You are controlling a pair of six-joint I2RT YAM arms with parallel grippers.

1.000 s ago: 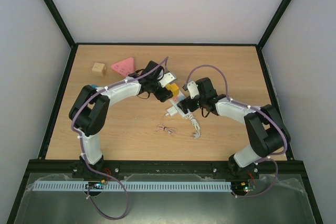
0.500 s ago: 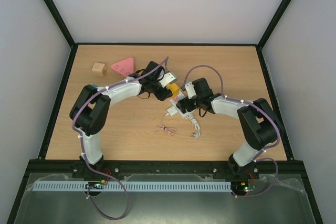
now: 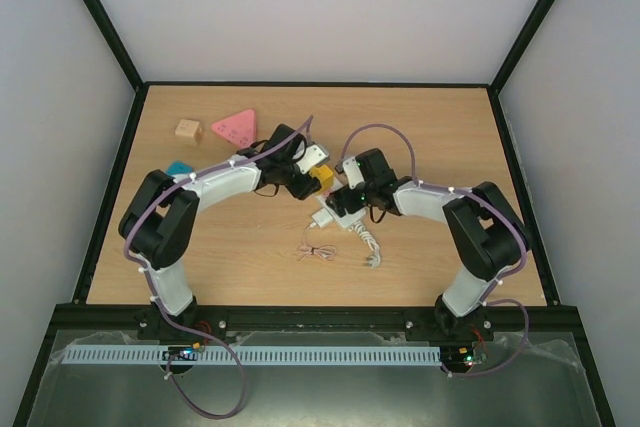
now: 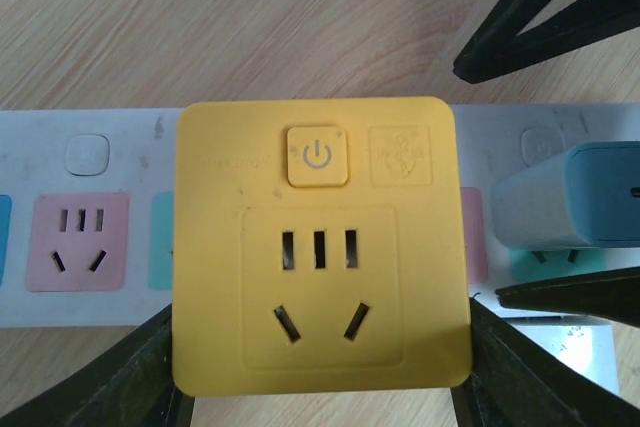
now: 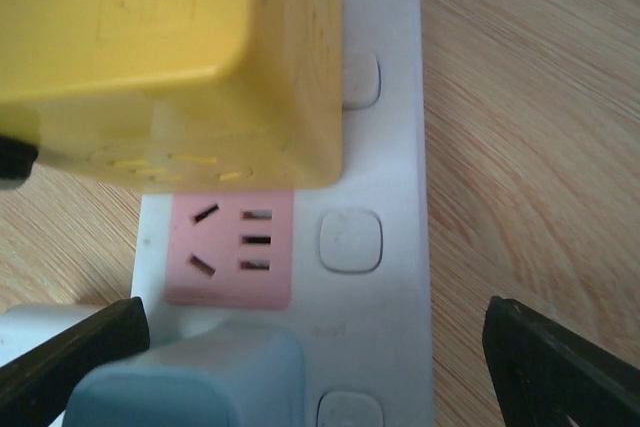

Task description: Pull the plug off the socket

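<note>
From above: shows both arms bent inward over a long white power strip with coloured outlet patches (image 3: 348, 221) at the middle of a wooden table (image 3: 450, 127). Puts the left gripper (image 3: 318, 180) on a yellow plastic adapter block (image 3: 323, 176) and the right gripper (image 3: 338, 205) just beside it, above the strip. Places the small white boxy charger plug (image 3: 324, 215) at the strip's near side, with its thin pinkish-brown cable (image 3: 316, 250) bundled nearer the bases and the thick white curled cord (image 3: 370, 243) to the right of that. Leaves a pink triangle block (image 3: 233, 127), a tan cube (image 3: 187, 130) and a blue piece (image 3: 178, 168) close together at far left.

From the left wrist: fills the frame with the adapter block, slots facing the lens. Shows both dark fingers (image 4: 120, 387) pressed against its lower corners, clamped on it. Sets the plug on the power strip just right of the block.

From the right wrist: catches the plug at the bottom edge, seated on the strip next to a pink outlet patch (image 5: 230, 247). Finds the fingers (image 5: 545, 367) wide apart, one just beside the plug, the other well clear.
</note>
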